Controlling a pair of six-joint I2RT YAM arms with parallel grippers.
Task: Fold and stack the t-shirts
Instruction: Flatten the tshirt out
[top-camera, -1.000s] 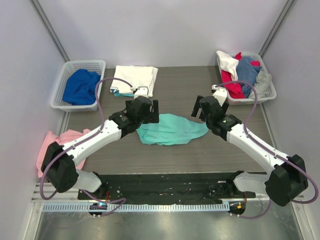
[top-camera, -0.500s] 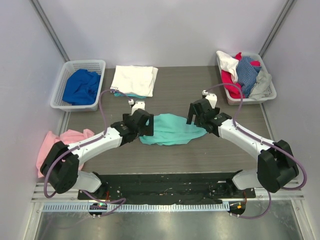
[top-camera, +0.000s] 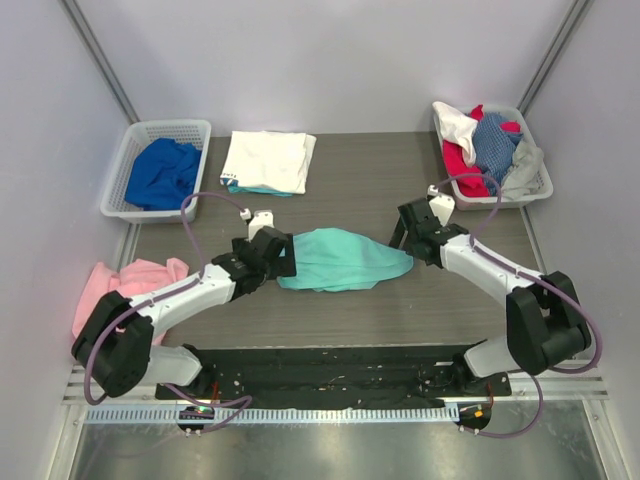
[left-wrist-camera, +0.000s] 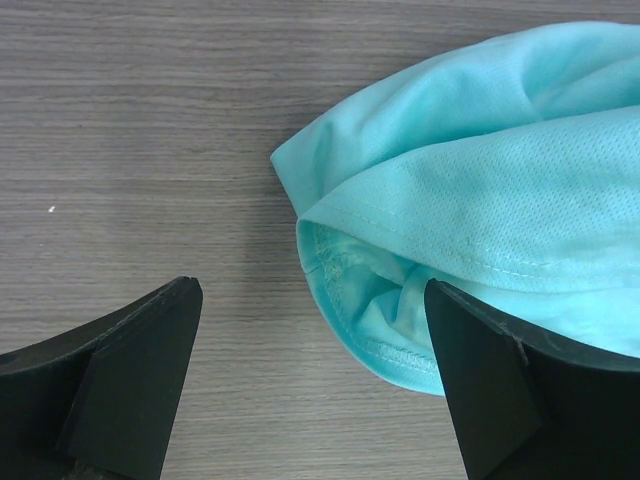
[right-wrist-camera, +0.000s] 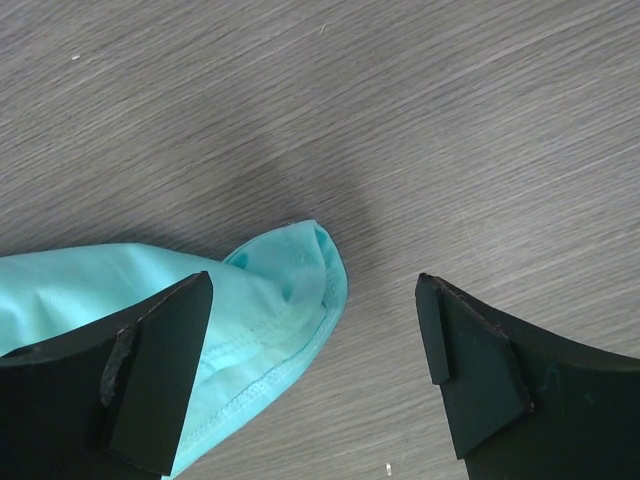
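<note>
Dark wood-grain table (top-camera: 350, 190), crumpled mint-green tee (top-camera: 345, 258) at its middle, folded white tee (top-camera: 268, 158) at far edge.

The left pincer (left-wrist-camera: 310, 295) has come down to the left end of the green shirt (top-camera: 340, 258), the right pincer (right-wrist-camera: 312, 288) to its right end.

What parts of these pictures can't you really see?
- Top view: the mint shirt's left end, under the left gripper.
- Top view: the teal cloth beneath the white shirt; only an edge peeks out.
- Top view: part of the pink cloth, behind the left arm.
- Wrist views: most of the mint shirt, cut off by picture edges.
</note>
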